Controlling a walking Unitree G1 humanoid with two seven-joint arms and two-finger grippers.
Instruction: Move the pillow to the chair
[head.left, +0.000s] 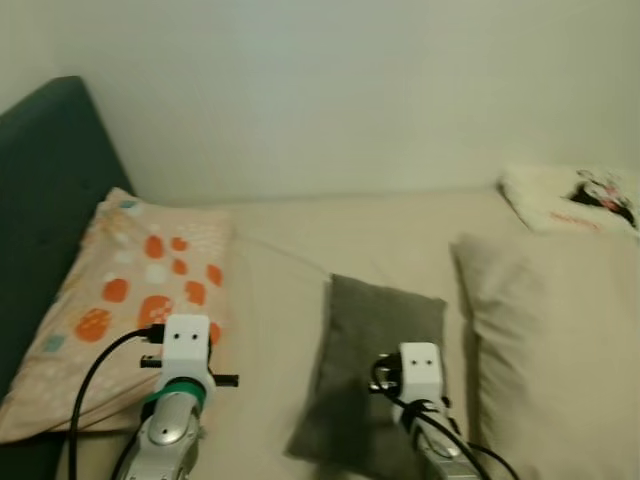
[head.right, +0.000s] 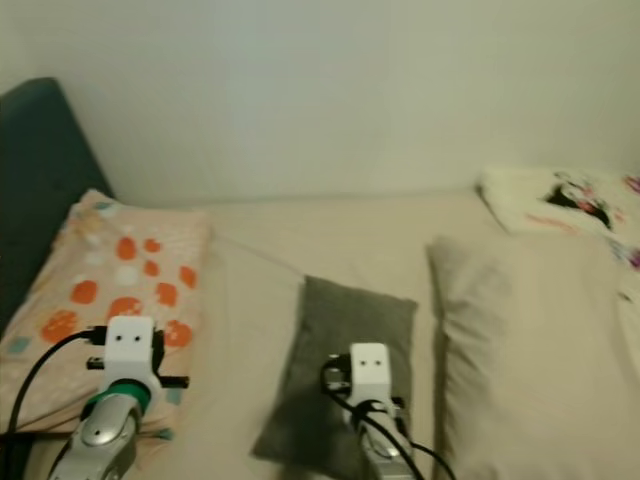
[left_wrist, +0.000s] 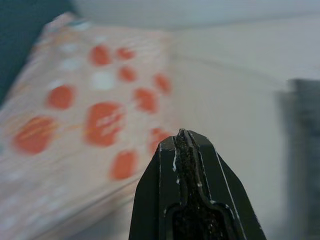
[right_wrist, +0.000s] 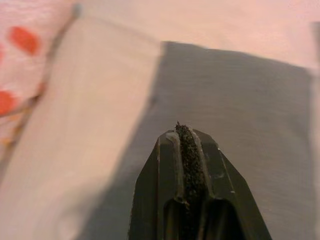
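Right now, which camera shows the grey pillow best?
The left eye view: the whole grey pillow lies on the bed there. The right eye view matches it. The right wrist view shows it close; the left wrist view catches a blurred edge.

Bedroom, bed (head.left: 300, 250), pillows (head.left: 130, 300), headboard (head.left: 40, 200)

Beige bed sheet (head.left: 290, 250) w/ dark green headboard (head.left: 45, 170) at its left end — pale wall (head.left: 350, 90) along its far edge. Beige pillow (head.left: 550, 340) on sheet's right side; white printed cloth (head.left: 575, 198) at far-right corner.
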